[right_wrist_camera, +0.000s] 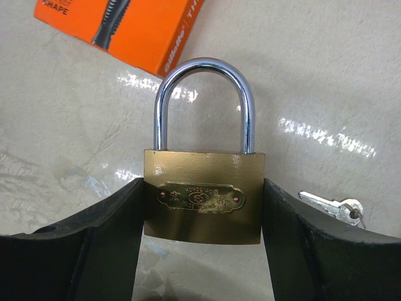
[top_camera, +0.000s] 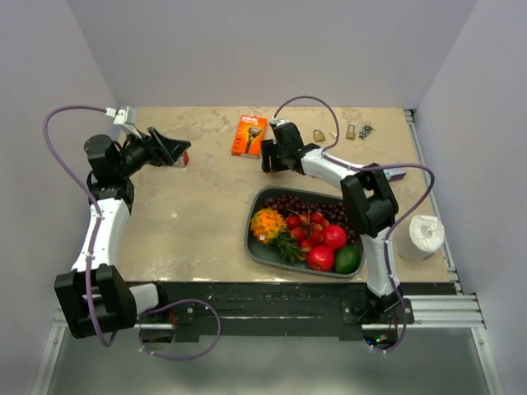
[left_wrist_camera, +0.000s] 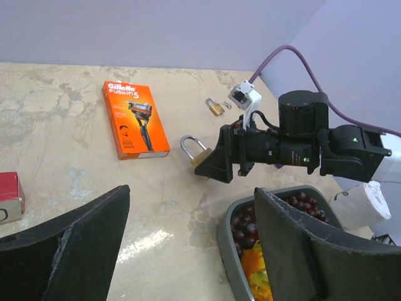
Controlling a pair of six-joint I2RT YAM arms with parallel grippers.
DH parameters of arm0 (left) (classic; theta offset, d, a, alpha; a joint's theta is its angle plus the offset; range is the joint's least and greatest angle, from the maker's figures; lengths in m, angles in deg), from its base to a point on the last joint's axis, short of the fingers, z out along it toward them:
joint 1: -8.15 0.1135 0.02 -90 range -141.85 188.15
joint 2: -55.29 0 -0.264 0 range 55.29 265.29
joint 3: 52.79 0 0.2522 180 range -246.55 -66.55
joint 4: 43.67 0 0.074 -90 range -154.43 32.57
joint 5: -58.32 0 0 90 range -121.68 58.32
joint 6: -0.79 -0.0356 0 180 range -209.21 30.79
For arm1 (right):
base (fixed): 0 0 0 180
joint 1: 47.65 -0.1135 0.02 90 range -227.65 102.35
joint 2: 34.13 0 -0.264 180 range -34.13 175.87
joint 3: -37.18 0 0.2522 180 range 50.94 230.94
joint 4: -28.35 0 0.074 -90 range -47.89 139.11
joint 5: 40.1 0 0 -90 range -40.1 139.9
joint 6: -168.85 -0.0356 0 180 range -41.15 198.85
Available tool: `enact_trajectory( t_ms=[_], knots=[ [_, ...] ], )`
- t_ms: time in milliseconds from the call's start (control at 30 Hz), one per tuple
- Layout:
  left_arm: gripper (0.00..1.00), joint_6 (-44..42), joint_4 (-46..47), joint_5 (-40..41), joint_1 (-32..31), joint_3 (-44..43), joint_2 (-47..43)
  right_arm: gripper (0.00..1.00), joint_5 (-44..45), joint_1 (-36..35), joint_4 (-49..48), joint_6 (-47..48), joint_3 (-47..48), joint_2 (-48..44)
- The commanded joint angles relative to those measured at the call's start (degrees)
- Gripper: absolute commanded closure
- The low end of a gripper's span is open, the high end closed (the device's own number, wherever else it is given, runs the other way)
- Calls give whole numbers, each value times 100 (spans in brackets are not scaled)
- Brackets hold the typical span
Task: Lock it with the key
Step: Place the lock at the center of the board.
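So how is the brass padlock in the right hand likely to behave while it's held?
The padlock looks solid brass with a steel shackle, so probably rigid and heavy for its size. Its flat sides sit squarely between the pads of the right hand, so twisting seems unlikely. The polished faces may be slippery, though; a firm grip seems wise.

- Padlock [right_wrist_camera: 203, 200]: both flanks covered by the fingers [right_wrist_camera: 106, 244] of the right gripper [right_wrist_camera: 203, 188]; keyhole out of sight.
- Key [right_wrist_camera: 326, 204]: blade tip in view, just clear of a finger; teeth too blurred to read.
- Orange box [right_wrist_camera: 125, 28]: cut by the top edge, right wrist view.
- Red box [left_wrist_camera: 7, 195]: cut by the left edge, left wrist view.
- Small locks and keys [top_camera: 356, 130], far table edge: too small to tell apart from above.
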Motion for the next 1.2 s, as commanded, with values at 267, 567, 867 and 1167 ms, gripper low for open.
enact_trajectory(
  t_ms=[267, 567, 867, 1167],
  knots=[
    [16, -91, 250, -18, 122, 72, -61, 69, 697, -26, -100, -812, 512, 149],
    [15, -126, 241, -70, 122, 29, 53, 61, 934, -35, 50, -1067, 503, 246],
    [15, -188, 153, -88, 130, 20, 35, 30, 1198, -79, 198, -1234, 397, 220],
    [14, -232, 101, -97, 130, 37, 44, 11, 1111, -132, 129, -1260, 283, 62]
  ],
)
